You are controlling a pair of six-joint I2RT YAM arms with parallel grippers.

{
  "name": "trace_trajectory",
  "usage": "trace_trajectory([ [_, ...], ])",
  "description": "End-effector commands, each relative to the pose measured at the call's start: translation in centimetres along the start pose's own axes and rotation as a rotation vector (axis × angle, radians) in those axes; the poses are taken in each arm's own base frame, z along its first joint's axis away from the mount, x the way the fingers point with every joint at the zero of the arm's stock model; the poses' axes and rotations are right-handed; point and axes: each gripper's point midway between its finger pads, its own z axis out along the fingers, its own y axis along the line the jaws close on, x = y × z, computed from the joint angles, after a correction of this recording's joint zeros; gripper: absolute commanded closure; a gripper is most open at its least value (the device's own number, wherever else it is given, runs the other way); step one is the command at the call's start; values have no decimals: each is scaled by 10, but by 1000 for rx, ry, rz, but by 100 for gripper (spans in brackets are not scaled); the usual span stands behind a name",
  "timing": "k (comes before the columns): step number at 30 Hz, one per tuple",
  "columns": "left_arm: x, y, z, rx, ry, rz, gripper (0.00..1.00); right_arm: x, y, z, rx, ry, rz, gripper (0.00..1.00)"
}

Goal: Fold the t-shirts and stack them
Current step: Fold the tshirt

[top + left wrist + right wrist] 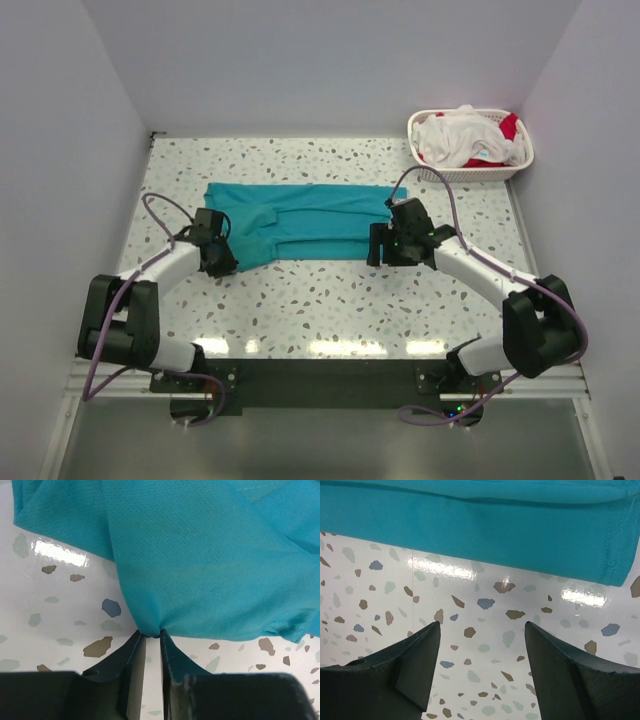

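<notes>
The teal t-shirt (300,222) lies partly folded as a long band across the middle of the table. My left gripper (217,262) is at its near left corner, shut on a pinch of the teal fabric (150,630); the cloth (200,555) fans out beyond the fingertips. My right gripper (377,245) is open and empty just in front of the shirt's near right edge (485,535), its fingers (420,655) wide apart over bare table. White and red t-shirts (465,135) lie heaped in the basket.
The white lattice basket (470,170) stands at the far right corner of the terrazzo table (320,300). White walls close in the left, back and right sides.
</notes>
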Motion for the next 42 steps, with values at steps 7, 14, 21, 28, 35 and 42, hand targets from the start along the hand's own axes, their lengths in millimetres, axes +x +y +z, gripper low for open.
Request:
trace_trajectory([
  [7,-73,-46,-21,68,-143,10,89,-7,4,-5,-21,-41,-22,29],
  [14,-138,-90,-24,105,-209,24,89,-11,0,-7,5,-45,-34,29],
  [21,-173,-120,9,117,-198,36,82,-13,-3,-3,27,-39,-40,29],
  [28,-187,-105,21,60,-200,-18,65,-34,-23,-2,150,-89,-19,28],
  [35,-166,-52,-1,70,-169,-109,50,-51,-54,14,192,-79,93,32],
  [42,-108,-21,6,54,-104,-111,45,-62,-58,40,185,-47,118,48],
])
